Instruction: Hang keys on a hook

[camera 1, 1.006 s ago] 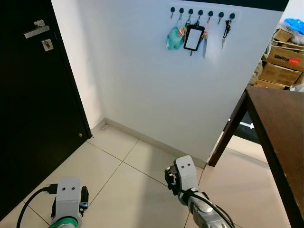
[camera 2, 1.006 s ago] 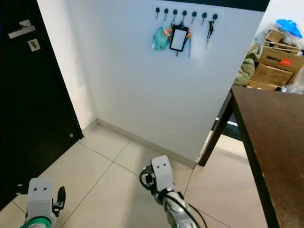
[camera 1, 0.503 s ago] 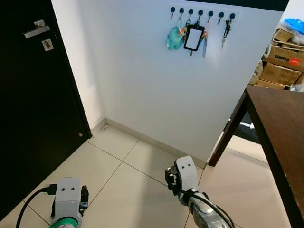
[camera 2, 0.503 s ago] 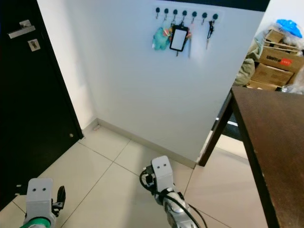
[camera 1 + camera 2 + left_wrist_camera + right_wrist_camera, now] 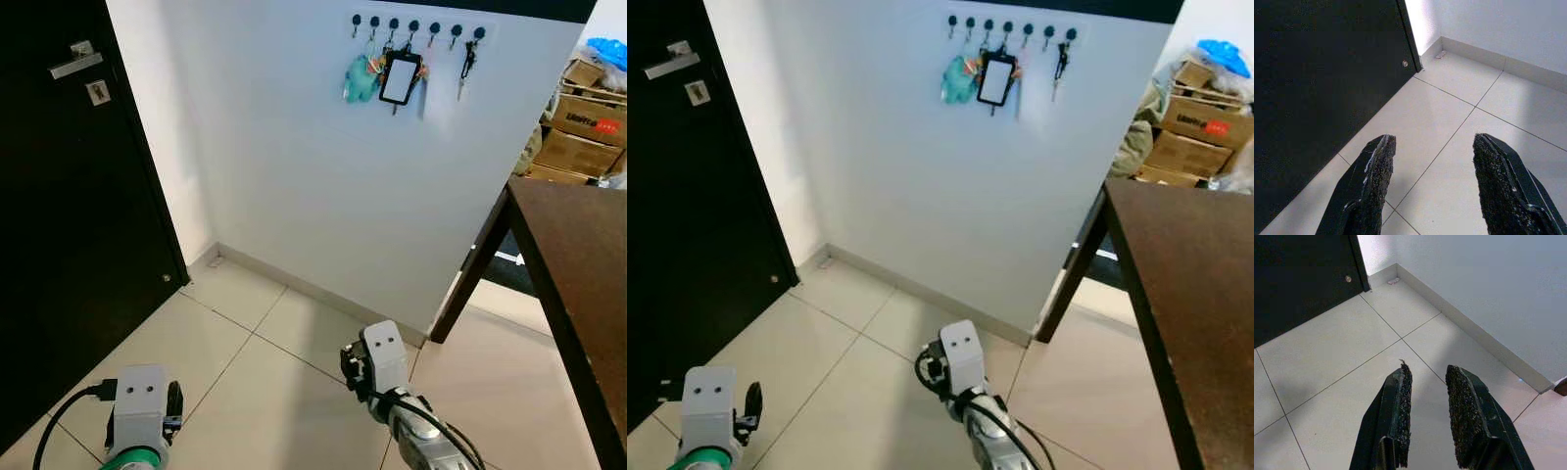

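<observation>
row of black wall hooks (image 5: 415,24) at 1 o'clock with hung keys (image 5: 468,61); wrist views: left gripper (image 5: 1432,169) spread wide, right gripper (image 5: 1427,396) narrowly apart, over pale floor tiles (image 5: 1327,357).

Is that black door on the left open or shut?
Shut, it seems: the door lies flush in its frame, its bottom edge meeting the floor with no gap beside the wall.
</observation>
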`<state>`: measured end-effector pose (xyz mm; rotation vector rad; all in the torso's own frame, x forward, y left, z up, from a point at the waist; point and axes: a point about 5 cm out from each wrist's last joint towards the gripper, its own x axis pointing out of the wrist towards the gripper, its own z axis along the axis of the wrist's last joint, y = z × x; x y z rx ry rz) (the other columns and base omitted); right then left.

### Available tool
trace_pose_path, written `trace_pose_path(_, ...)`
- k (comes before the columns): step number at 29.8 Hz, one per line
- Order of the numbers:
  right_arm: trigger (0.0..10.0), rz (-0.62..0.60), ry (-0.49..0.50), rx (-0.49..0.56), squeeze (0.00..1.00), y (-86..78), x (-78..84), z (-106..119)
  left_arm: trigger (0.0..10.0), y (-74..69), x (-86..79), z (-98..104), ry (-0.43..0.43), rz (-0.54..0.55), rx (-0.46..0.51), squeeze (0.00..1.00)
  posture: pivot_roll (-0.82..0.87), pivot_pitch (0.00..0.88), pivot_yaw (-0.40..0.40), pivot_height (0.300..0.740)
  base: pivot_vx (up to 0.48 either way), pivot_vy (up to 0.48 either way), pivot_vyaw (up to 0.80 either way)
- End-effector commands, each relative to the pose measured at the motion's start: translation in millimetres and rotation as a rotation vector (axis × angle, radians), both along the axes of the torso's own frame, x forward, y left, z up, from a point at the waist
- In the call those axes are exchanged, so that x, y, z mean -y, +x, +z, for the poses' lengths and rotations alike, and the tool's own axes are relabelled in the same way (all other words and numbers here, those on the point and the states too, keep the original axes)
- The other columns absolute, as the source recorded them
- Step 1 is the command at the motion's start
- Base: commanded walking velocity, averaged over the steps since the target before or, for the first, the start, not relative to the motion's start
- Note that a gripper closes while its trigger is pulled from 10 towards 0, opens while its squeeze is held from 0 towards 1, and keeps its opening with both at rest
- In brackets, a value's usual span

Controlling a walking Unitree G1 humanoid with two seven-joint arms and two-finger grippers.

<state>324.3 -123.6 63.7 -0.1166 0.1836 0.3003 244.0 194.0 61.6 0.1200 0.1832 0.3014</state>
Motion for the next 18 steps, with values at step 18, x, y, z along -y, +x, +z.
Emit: trace_pose_path(18, 10.0, -0.006, 0.009, -0.032, 0.0, -3.7, -0.7, -6.2, 10.0, -2.9, -2.2, -3.8, -0.006, 0.004, -0.016, 0.0, -0.1, 0.117, 0.089, 0.74, 0.0, 0.0, 0.0)
